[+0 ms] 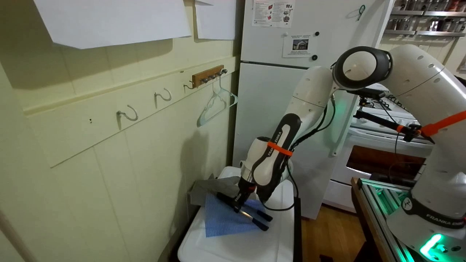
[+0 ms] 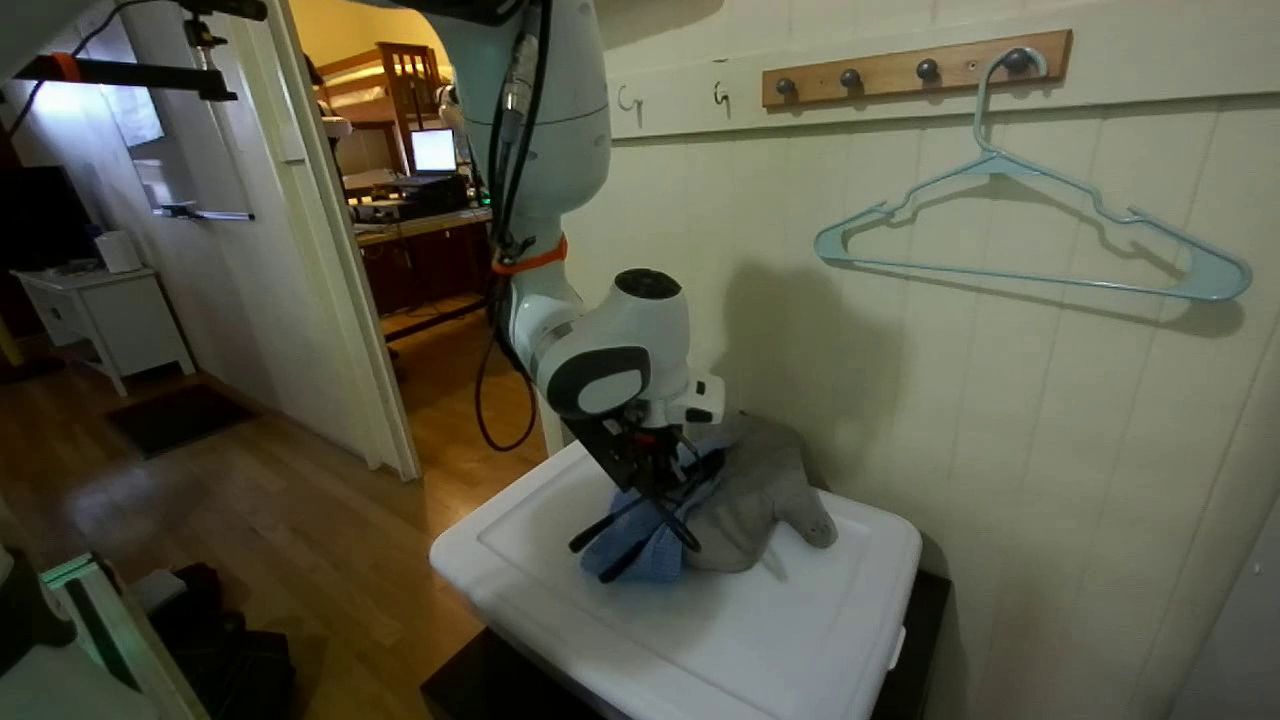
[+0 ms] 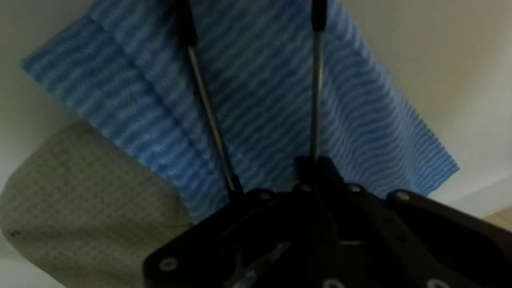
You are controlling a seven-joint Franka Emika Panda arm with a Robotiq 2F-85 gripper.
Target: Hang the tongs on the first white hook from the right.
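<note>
Pinching: gripper, low over the white lid, fingertips drawn together on one arm of the tongs in the wrist view.
Tongs: stretched across the blue cloth, handles toward 4 o'clock, tips toward 10, in an exterior view.
Lid edge: rim near the handles at 3 o'clock; bare white lid from there round to 7.
Wall: just beside the lid, at 9 o'clock from the gripper.
First white hook: on the wall, 11 o'clock from the gripper, well apart from the tongs; a second white hook at its 8 o'clock.
Fridge: 12 o'clock, beyond the far end of the lid.
Robot arm: stretched toward 1 o'clock, filling that side.
Black cable: looped over the lid at 3 o'clock.
Grey mitt: against the cloth, 3 o'clock from the tongs in an exterior view.
Wooden bar: 3 o'clock from the first white hook in an exterior view, a blue hanger on its 3 o'clock end.
</note>
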